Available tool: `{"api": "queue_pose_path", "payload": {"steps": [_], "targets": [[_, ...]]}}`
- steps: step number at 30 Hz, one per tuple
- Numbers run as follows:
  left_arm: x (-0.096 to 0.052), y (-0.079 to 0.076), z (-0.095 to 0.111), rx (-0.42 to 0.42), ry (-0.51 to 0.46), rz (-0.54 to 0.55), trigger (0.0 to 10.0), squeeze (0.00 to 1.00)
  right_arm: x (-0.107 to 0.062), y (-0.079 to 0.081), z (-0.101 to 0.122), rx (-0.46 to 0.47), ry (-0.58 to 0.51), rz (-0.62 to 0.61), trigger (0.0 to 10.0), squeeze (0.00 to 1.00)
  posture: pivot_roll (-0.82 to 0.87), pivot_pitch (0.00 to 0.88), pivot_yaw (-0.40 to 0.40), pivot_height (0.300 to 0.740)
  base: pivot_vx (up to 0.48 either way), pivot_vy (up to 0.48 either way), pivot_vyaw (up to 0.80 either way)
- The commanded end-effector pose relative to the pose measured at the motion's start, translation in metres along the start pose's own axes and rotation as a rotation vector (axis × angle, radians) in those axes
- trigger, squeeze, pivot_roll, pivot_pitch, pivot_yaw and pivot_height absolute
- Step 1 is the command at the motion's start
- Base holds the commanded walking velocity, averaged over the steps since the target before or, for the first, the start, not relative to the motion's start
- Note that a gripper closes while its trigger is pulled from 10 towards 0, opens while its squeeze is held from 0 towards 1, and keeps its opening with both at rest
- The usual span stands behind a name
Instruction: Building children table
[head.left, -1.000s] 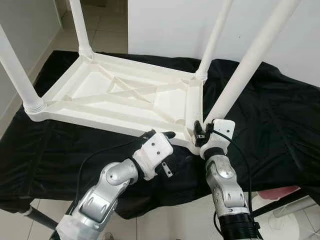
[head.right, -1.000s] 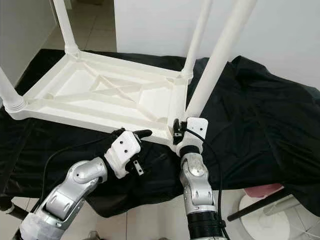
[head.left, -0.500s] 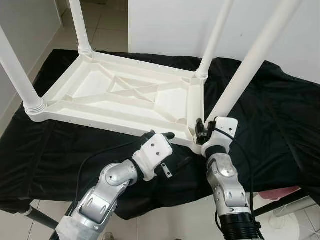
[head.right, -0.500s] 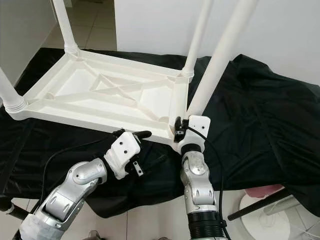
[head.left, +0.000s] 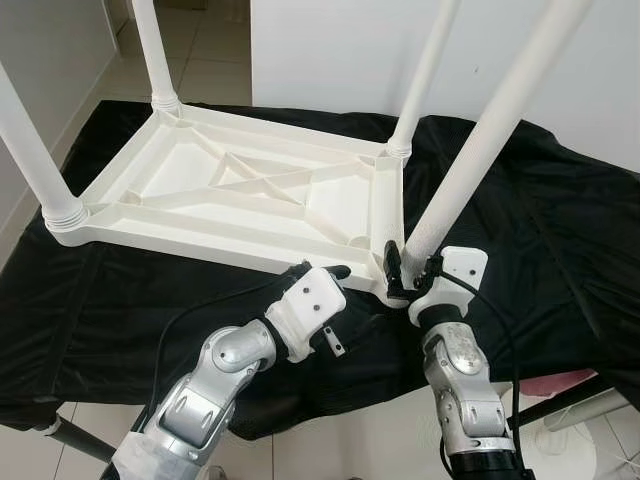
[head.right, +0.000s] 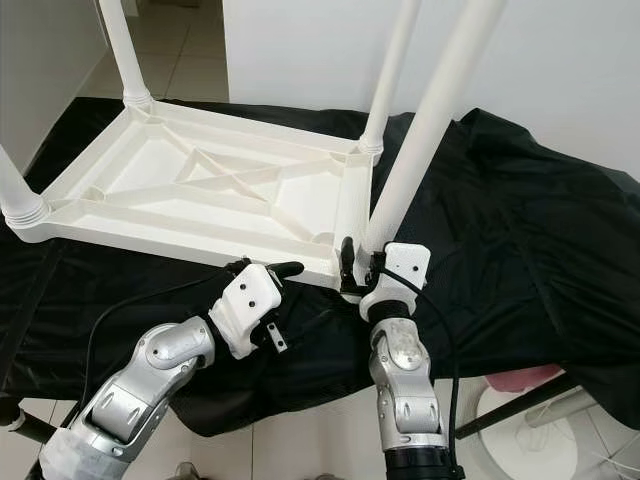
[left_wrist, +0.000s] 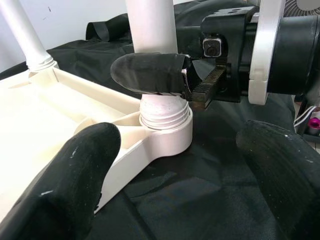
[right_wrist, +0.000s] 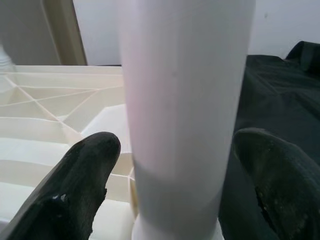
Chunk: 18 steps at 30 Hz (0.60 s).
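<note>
Tabletop (head.left: 250, 195) lies upside down on the black cloth (head.left: 560, 230), centre-left of frame — all four legs look seated. Right gripper (head.left: 405, 268) straddles the near-right leg (head.left: 470, 165) at its socket, fingers spread around it, probably seating or screwing it in. Left gripper (head.left: 320, 272) hovers open near the front edge. Flipping upright remains.

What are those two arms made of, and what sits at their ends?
Both arms are jointed silver metal segments with black cables looping along them. Each ends in a white plastic wrist block carrying a pincer of two long, rounded black fingers: the left pincer and the right pincer. The right arm has a ribbed black band lower down.
</note>
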<state>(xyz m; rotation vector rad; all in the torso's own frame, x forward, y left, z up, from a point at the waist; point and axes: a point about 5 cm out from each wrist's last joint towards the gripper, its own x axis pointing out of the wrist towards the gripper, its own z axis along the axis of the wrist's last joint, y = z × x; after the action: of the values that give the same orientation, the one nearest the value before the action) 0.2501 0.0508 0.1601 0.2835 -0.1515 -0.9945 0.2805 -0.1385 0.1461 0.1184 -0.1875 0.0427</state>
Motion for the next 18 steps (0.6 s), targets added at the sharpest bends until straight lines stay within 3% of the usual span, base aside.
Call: {"api": "queue_pose_path", "payload": {"steps": [1, 2, 3, 8, 11, 12, 15, 18], "targets": [[0.000, -0.001, -0.002, 0.003, 0.017, 0.006, 10.0, 0.00, -0.003, -0.004, 0.000, 0.004, -0.002, 0.014, 10.0, 0.69, 0.00, 0.071, -0.106, 0.740, 0.000, 0.000, 0.00], [0.000, -0.001, -0.002, 0.003, 0.017, 0.006, 10.0, 0.00, -0.003, -0.004, 0.000, 0.004, -0.002, 0.014, 10.0, 0.69, 0.00, 0.071, -0.106, 0.740, 0.000, 0.000, 0.00], [0.000, 0.000, -0.002, 0.003, 0.017, 0.009, 10.0, 0.00, -0.006, -0.011, -0.002, -0.010, 0.005, 0.067, 10.0, 0.00, 0.00, 0.072, -0.107, 0.740, 0.000, 0.000, 0.00], [0.000, 0.001, -0.003, 0.002, 0.019, 0.014, 10.0, 0.00, -0.008, -0.026, -0.007, -0.044, 0.035, 0.203, 10.0, 0.00, -0.01, 0.072, -0.101, 0.740, 0.000, 0.000, 0.00], [0.000, 0.001, -0.003, 0.002, 0.019, 0.014, 10.0, 0.00, -0.008, -0.026, -0.007, -0.044, 0.035, 0.203, 10.0, 0.00, -0.01, 0.072, -0.101, 0.740, 0.000, 0.000, 0.00], [0.000, 0.001, -0.003, 0.001, 0.019, 0.015, 10.0, 0.00, -0.004, -0.033, -0.007, -0.065, 0.048, 0.284, 10.0, 0.00, -0.01, 0.073, -0.099, 0.740, 0.000, 0.000, 0.00], [0.000, 0.001, -0.003, 0.001, 0.019, 0.015, 10.0, 0.00, -0.004, -0.033, -0.007, -0.065, 0.048, 0.284, 10.0, 0.00, -0.01, 0.073, -0.099, 0.740, 0.000, 0.000, 0.00], [0.001, 0.003, -0.002, 0.006, 0.017, 0.013, 10.0, 0.00, 0.011, -0.046, -0.001, -0.109, 0.079, 0.421, 10.0, 0.00, -0.01, 0.070, -0.094, 0.740, 0.000, 0.000, 0.00]]}}
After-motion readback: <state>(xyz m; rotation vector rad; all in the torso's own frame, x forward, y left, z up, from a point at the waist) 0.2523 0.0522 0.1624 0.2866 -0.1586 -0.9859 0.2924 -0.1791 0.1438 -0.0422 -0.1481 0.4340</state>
